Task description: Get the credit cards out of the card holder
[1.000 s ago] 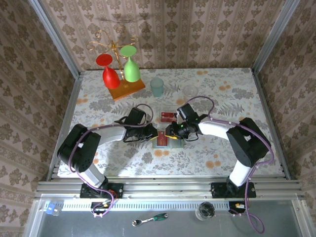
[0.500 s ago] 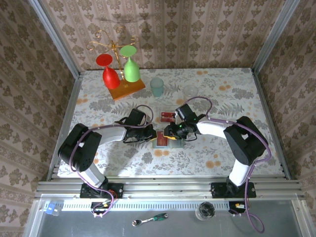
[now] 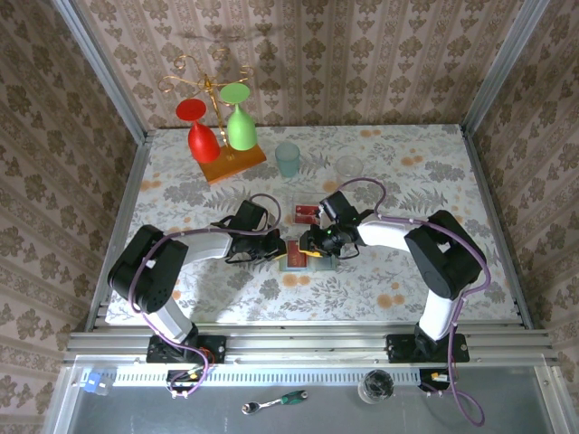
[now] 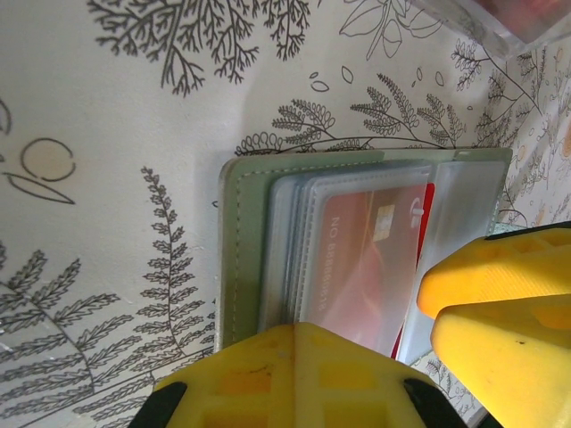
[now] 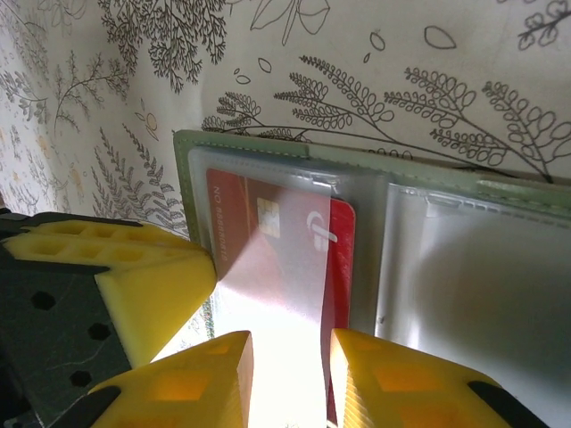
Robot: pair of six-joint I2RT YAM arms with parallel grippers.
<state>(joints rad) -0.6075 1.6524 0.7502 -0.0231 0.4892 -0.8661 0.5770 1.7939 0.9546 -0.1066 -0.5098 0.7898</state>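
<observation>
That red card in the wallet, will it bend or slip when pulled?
Probably stiff: the red card lies flat with straight edges. Likely slippery, since the clear sleeve over it looks glossy. Thin, so probably light.

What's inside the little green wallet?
A red card sits inside the card holder, tucked in a clear plastic sleeve. More sleeves are stacked beneath it. Whether they hold other cards is hidden.

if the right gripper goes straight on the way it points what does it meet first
The right gripper would most likely meet the clear sleeve over the red credit card in the card holder; depth is unclear.
</observation>
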